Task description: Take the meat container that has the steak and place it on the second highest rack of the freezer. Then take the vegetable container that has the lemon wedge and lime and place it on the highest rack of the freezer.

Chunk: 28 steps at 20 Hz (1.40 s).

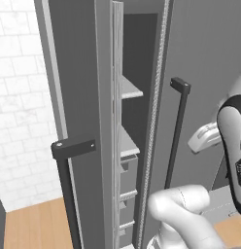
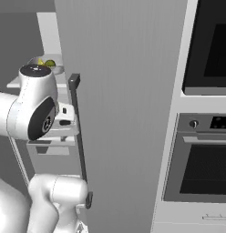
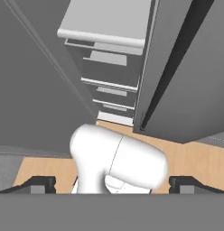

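Gripper: two dark finger tips (image 3: 112, 185) stand wide apart, holding nothing, pointing down past the grey drawers.
Freezer: tall grey cabinet (image 1: 137, 121) stands open between two doors with dark bar handles (image 2: 80, 136).
Vegetable container: shallow pale dish (image 2: 53, 68) with yellow lemon wedge (image 2: 41, 61) and green lime (image 2: 50, 63) rests on the upper white shelf (image 1: 129, 90).
Handling: likely light and stiff; fruit may roll, so grip the rim and keep it level.
Lower white shelf (image 3: 105, 22): bare where visible.
Hidden: the steak; shelf backs are screened by doors.
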Motion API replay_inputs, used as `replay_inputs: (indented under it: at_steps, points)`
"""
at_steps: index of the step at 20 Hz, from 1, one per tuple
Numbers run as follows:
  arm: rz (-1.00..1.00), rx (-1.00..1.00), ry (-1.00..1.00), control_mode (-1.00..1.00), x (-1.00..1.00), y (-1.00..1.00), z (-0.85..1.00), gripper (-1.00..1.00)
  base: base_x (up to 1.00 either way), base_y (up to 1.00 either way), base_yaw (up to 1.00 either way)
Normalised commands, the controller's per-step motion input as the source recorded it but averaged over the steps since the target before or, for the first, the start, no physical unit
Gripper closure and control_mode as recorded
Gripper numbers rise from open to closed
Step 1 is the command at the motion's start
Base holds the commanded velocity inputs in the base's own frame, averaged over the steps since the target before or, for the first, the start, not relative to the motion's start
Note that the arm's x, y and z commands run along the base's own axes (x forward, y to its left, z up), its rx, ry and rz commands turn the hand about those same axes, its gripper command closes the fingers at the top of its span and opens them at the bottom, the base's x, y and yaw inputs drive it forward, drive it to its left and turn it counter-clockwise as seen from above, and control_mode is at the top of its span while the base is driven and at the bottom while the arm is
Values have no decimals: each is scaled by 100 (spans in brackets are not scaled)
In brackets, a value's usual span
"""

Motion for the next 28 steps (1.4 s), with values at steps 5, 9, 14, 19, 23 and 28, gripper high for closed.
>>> replay_inputs:
  at_steps: [5,9,14,19,23,28]
  points:
    - [0,1,0,100,-3,5,0,-100,-6,0,-5]
    - [0,0,0,100,0,0,0,-100,-21,-8,-25]
    - [0,0,0,100,0,0,0,-100,-12,-95,-5]
    - [0,0,0,100,0,0,0,-100,0,-100,8]
    - [0,0,0,100,0,0,0,-100,0,-100,38]
    - [0,0,0,100,0,0,0,-100,-1,-100,28]
